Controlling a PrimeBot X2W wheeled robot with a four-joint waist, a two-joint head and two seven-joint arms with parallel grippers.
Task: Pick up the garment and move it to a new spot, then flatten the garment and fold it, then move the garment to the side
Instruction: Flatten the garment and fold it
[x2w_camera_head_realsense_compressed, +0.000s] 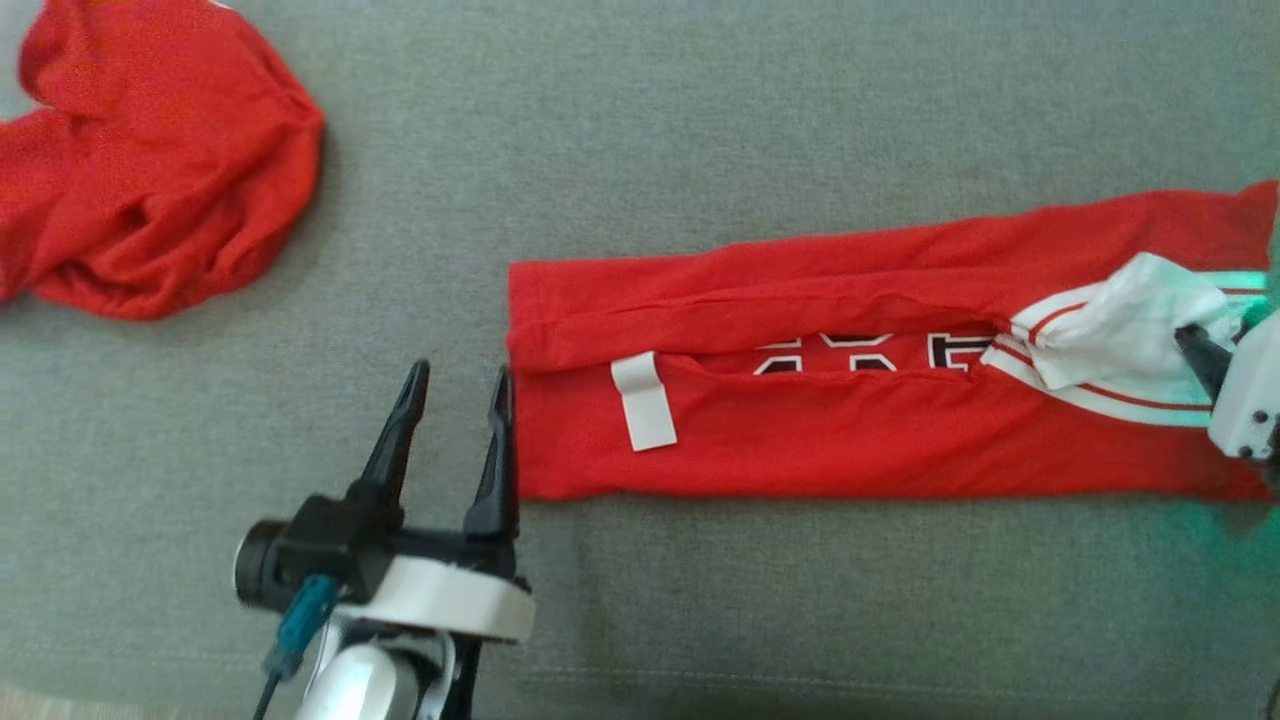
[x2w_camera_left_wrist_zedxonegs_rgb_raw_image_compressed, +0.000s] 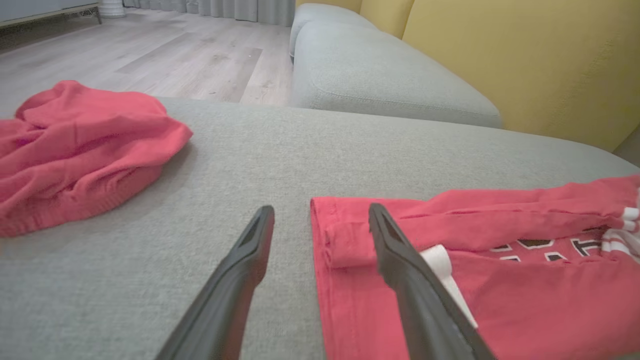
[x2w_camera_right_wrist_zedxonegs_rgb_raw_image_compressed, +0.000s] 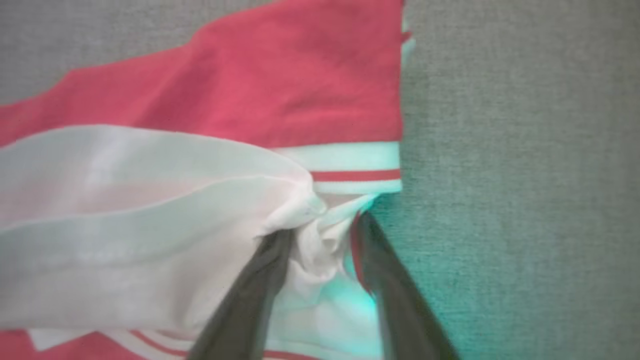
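Observation:
The garment (x2w_camera_head_realsense_compressed: 850, 440) is a red jersey with dark lettering and white-and-red striped trim, lying folded into a long strip across the grey cushion (x2w_camera_head_realsense_compressed: 700, 150). A white label (x2w_camera_head_realsense_compressed: 645, 400) shows near its left end. My left gripper (x2w_camera_head_realsense_compressed: 460, 372) stands open just off that left edge; in the left wrist view the left gripper (x2w_camera_left_wrist_zedxonegs_rgb_raw_image_compressed: 321, 209) has one finger over the garment (x2w_camera_left_wrist_zedxonegs_rgb_raw_image_compressed: 525, 300) and one over bare cushion. My right gripper (x2w_camera_head_realsense_compressed: 1200, 350) is at the right end. There the right gripper (x2w_camera_right_wrist_zedxonegs_rgb_raw_image_compressed: 325, 227) has its fingers apart, with bunched white lining (x2w_camera_right_wrist_zedxonegs_rgb_raw_image_compressed: 125, 225) between them.
A second red garment (x2w_camera_head_realsense_compressed: 150, 170) lies crumpled at the cushion's far left, and the same crumpled garment (x2w_camera_left_wrist_zedxonegs_rgb_raw_image_compressed: 75, 150) shows in the left wrist view. Beyond the cushion are another grey seat (x2w_camera_left_wrist_zedxonegs_rgb_raw_image_compressed: 375, 75), a yellow backrest (x2w_camera_left_wrist_zedxonegs_rgb_raw_image_compressed: 525, 60) and wooden floor (x2w_camera_left_wrist_zedxonegs_rgb_raw_image_compressed: 175, 55).

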